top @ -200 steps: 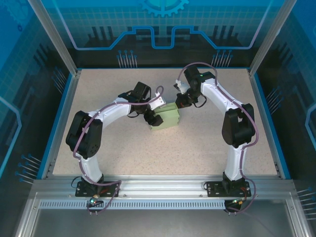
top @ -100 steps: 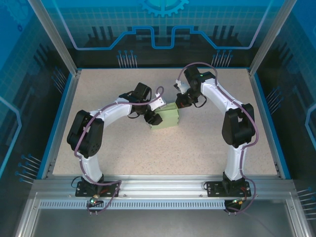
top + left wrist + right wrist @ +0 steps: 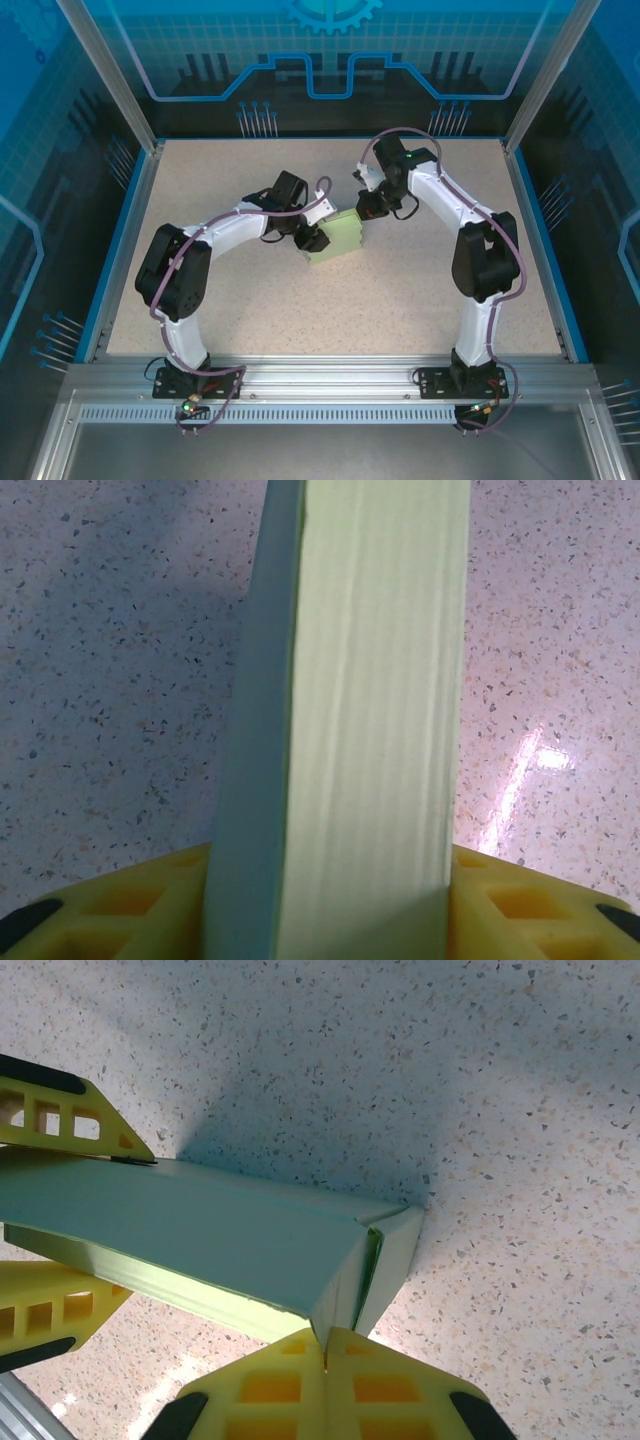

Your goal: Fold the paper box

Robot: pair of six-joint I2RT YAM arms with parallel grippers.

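Note:
The paper box (image 3: 338, 238) is a pale mint-green, shallow folded box lying mid-table, slightly turned. My left gripper (image 3: 313, 238) holds its left end. In the left wrist view the paper box (image 3: 370, 710) stands on edge between the yellow fingers (image 3: 520, 905), which press on both of its sides. My right gripper (image 3: 368, 208) is at the box's far right corner. In the right wrist view my right gripper (image 3: 327, 1345) is shut, pinching the thin end flap (image 3: 345, 1295) of the paper box (image 3: 200, 1235). The left gripper's fingers (image 3: 60, 1110) flank the box's other end.
The speckled tabletop (image 3: 400, 300) is bounded by a blue rim (image 3: 120, 250) and aluminium posts (image 3: 110, 75) with glass walls. The arm bases sit on the rail (image 3: 330, 380) at the near edge. Both elbows arch outward from the box.
The left gripper has closed onto the box's sides. The box has turned slightly and shifted a little. The right gripper has stayed shut at the far corner.

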